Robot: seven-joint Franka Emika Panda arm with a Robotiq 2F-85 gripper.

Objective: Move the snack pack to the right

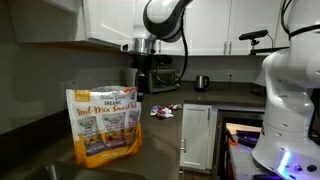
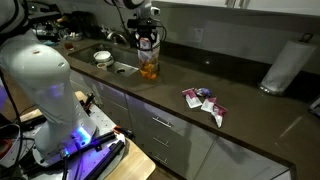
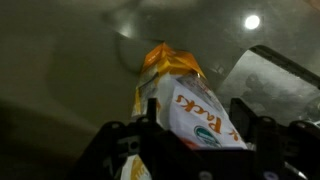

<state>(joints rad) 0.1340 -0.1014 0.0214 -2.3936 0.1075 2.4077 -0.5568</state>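
The snack pack (image 1: 103, 125) is a large orange-and-white bag standing upright on the dark counter, next to the sink; it also shows in an exterior view (image 2: 150, 66). My gripper (image 1: 141, 78) comes down from above at the bag's top right corner, and it also shows in an exterior view (image 2: 148, 42). In the wrist view the two black fingers of my gripper (image 3: 196, 118) sit on either side of the bag's top (image 3: 172, 66). The bag's base rests on the counter.
Small purple-and-white wrappers (image 2: 205, 100) lie scattered further along the counter and also show in an exterior view (image 1: 165, 110). A sink (image 2: 122, 68) with a bowl (image 2: 102, 57) lies beside the bag. A paper towel roll (image 2: 283, 65) stands at the far end. A kettle (image 1: 202, 82) stands at the back.
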